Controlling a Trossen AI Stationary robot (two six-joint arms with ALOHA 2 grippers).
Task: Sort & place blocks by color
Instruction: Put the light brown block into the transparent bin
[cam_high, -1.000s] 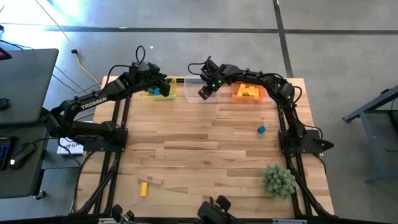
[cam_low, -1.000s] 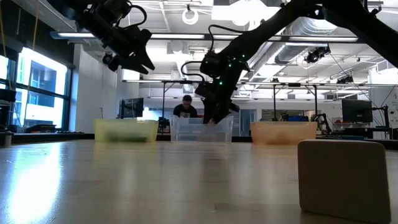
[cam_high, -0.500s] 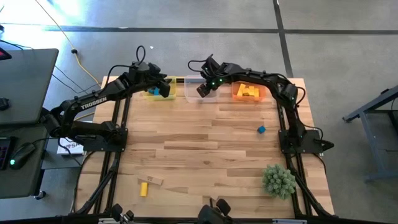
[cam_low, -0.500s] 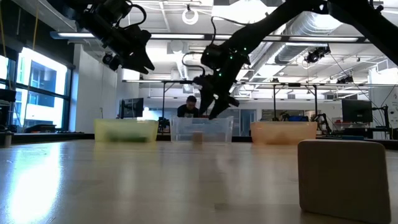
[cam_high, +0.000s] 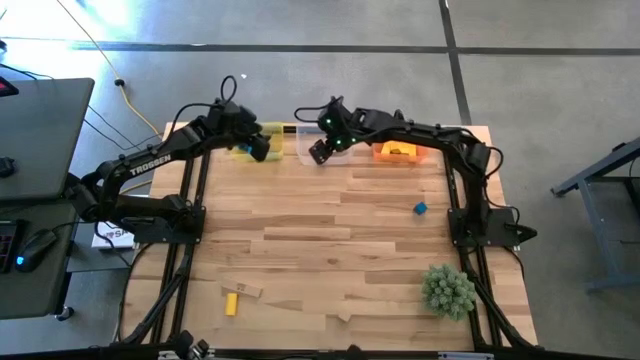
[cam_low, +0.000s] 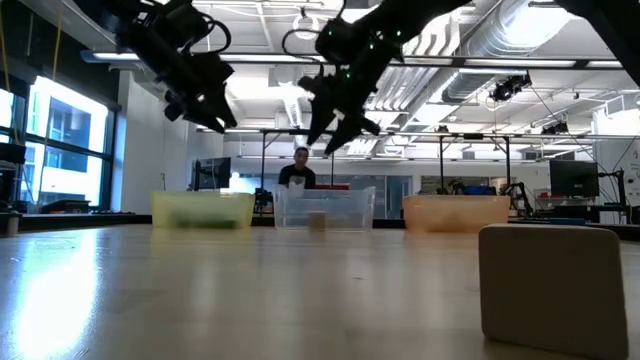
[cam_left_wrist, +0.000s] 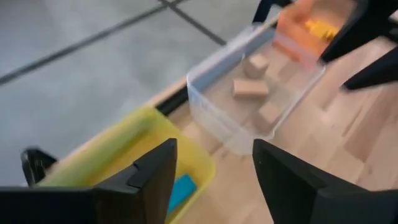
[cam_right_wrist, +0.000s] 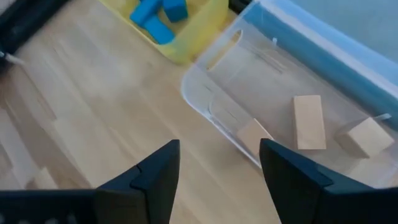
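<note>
Three bins stand along the far edge: a yellow bin (cam_high: 262, 135) with blue blocks (cam_right_wrist: 155, 18), a clear bin (cam_high: 312, 135) with tan blocks (cam_right_wrist: 308, 121), and an orange bin (cam_high: 395, 152) with yellow blocks (cam_left_wrist: 320, 28). My left gripper (cam_high: 258, 148) hangs open over the yellow bin, nothing between its fingers (cam_left_wrist: 149, 180). My right gripper (cam_high: 318, 152) hangs open above the clear bin's near edge, also empty (cam_right_wrist: 217, 180). On the table lie a blue block (cam_high: 420, 208) at the right, and a yellow block (cam_high: 231, 303) and a tan block (cam_high: 247, 291) near the front left.
A spiky green plant ball (cam_high: 448, 290) sits at the near right. Another tan block (cam_low: 550, 285) lies at the near edge, close to the low camera. A person (cam_low: 300, 170) is in the room behind the bins. The middle of the table is bare wood.
My right gripper has opened inside the clear bin, leaving a tan block there. It has then risen clear of the bin and swung a little toward the table's left. My left gripper has tipped slightly further down over the yellow bin.
</note>
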